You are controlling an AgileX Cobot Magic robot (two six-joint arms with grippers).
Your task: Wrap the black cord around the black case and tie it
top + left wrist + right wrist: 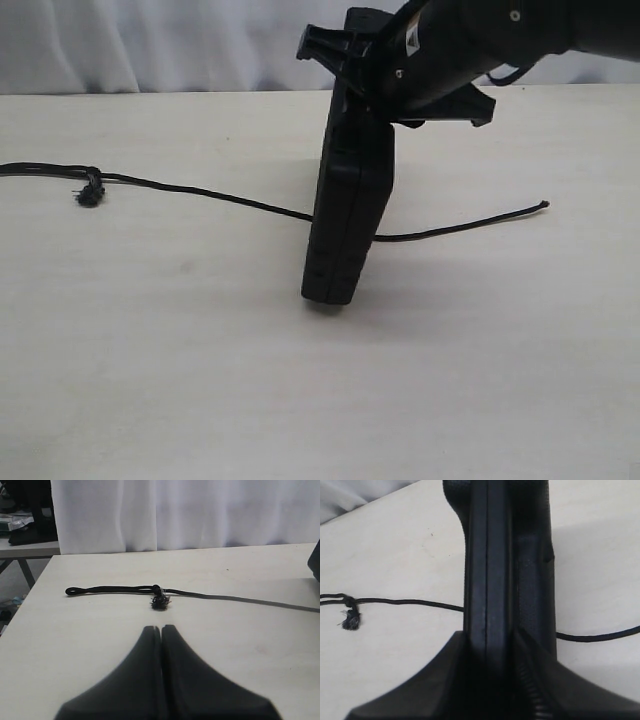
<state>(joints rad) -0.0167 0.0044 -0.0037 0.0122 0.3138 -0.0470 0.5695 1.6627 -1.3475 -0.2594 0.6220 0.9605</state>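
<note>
The black case hangs upright just above the table's middle, leaning slightly, seen edge-on. My right gripper is shut on its top end; the right wrist view shows the case clamped between both fingers. The black cord lies flat across the table and passes behind the case, its free end out to the right. Its frayed knot and doubled loop lie at the left. My left gripper hovers shut and empty a short way from the knot.
The pale table ends at a white curtain along the back. In the left wrist view the table's corner and a cluttered second table lie beyond the loop end.
</note>
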